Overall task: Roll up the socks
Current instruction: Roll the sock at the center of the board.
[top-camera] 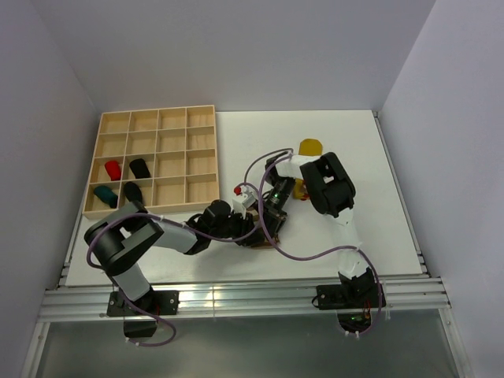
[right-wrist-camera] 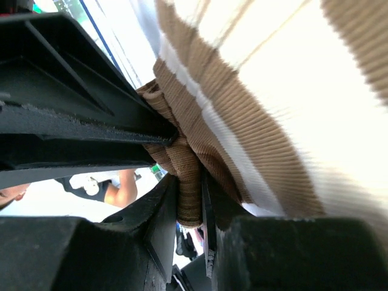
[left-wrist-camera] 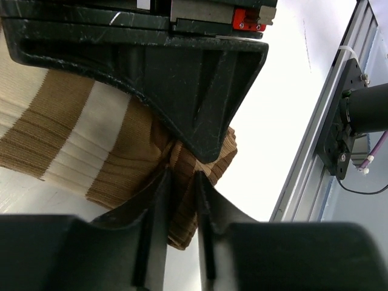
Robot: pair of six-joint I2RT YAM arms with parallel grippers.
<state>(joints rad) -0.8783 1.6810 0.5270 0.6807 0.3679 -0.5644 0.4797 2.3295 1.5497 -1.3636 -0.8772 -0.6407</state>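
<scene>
A white sock with brown stripes point(left-wrist-camera: 79, 139) is held between both grippers at the table's middle. In the top view only a brown edge of this sock point(top-camera: 264, 240) shows under the wrists. My left gripper point(left-wrist-camera: 182, 177) is shut on a brown fold at the sock's end. My right gripper point(right-wrist-camera: 189, 182) is shut on a bunched brown fold of the same sock point(right-wrist-camera: 273, 91), right beside the left gripper's finger point(right-wrist-camera: 73, 109). The two grippers meet almost tip to tip point(top-camera: 258, 220). A mustard yellow sock point(top-camera: 310, 146) lies flat behind the right arm, partly hidden by it.
A wooden compartment tray point(top-camera: 201, 118) stands at the back left. It holds a red roll point(top-camera: 113, 169), a black roll point(top-camera: 140, 168), a teal roll point(top-camera: 105, 193) and another black roll point(top-camera: 132, 191). An aluminium rail point(left-wrist-camera: 315, 139) runs along the table's near edge.
</scene>
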